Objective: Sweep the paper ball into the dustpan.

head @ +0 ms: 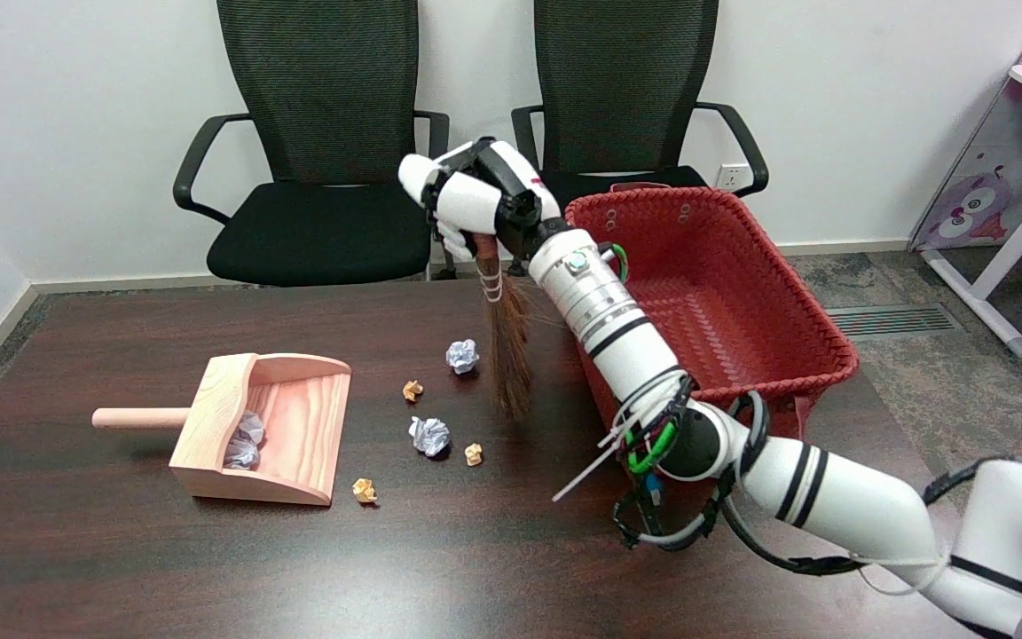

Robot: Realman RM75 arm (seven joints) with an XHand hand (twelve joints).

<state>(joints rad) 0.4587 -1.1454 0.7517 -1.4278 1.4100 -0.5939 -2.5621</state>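
My right hand (475, 200) grips the top of a small brown broom (508, 342), whose bristles hang down to the table just right of the paper balls. A wooden dustpan (285, 422) lies at the left, mouth facing right, with a white paper ball (243, 441) inside against its back wall. On the table between dustpan and broom lie two white paper balls (463, 356) (429, 435) and three small tan paper scraps (412, 390) (474, 453) (364, 490).
A red woven basket (715, 293) stands at the table's right side, close behind my forearm. Two black office chairs (325, 177) stand beyond the far edge. The dustpan's round handle (138, 417) points left.
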